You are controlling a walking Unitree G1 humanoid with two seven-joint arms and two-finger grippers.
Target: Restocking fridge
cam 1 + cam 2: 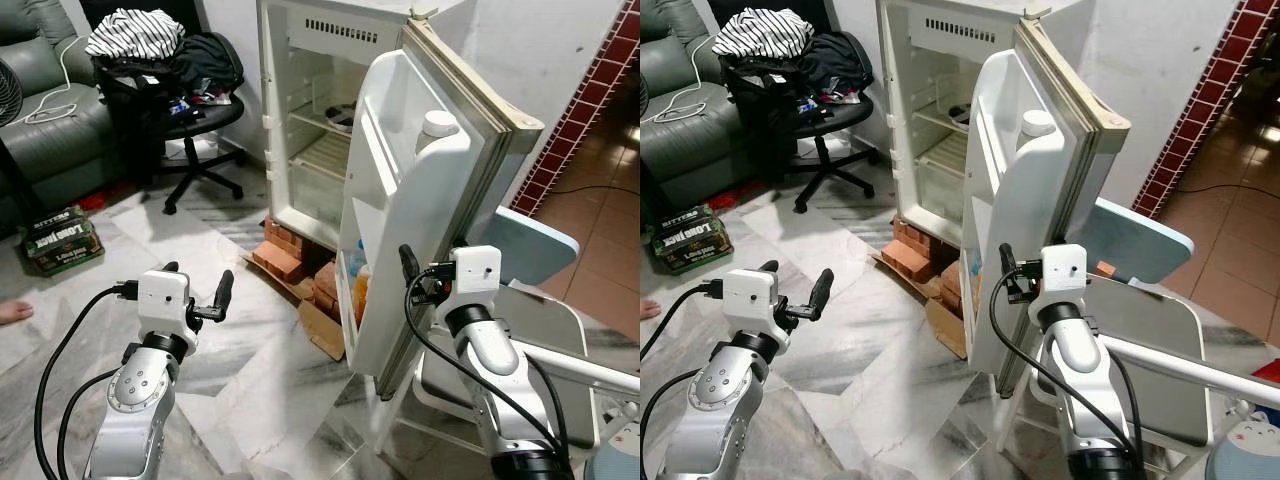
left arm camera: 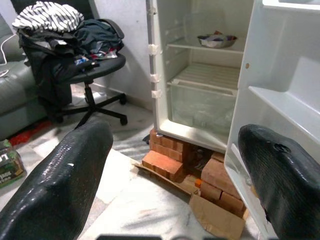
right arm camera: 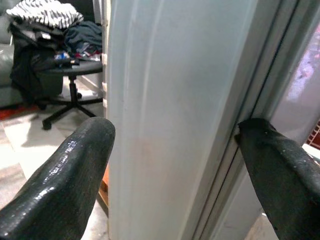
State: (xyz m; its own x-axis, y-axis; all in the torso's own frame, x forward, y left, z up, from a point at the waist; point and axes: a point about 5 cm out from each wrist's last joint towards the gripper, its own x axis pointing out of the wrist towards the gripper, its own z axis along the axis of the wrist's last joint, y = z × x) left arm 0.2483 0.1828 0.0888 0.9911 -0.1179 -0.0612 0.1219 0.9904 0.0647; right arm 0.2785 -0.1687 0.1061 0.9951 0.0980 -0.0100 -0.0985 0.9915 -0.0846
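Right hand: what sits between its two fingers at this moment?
The free edge of the open fridge door stands between the right hand's spread fingers, shown in the right wrist view; the head views place that hand at the door's edge.

The fridge (image 1: 330, 110) is white inside and out, and its open door (image 1: 400, 200) is white with a cream-beige edge seal. A white jug (image 1: 438, 130) with a white cap stands in the door shelf, above a blue bottle (image 1: 357, 258) and an orange one (image 1: 361, 292). Reddish-brown bricks (image 1: 285, 255) and brown cardboard (image 1: 322, 325) lie under the fridge. The floor (image 1: 250, 370) is grey-white marble-veined tile. A black office chair (image 1: 190, 130) carries a black-and-white striped cloth (image 1: 135, 32) and dark clothes (image 1: 205, 55). The sofa (image 1: 40, 120) is grey-green. The folding chair (image 1: 530, 250) has a pale blue back. The wall strip (image 1: 585, 100) is dark red tile. Both arms are silver with white wrist boxes and black fingers.
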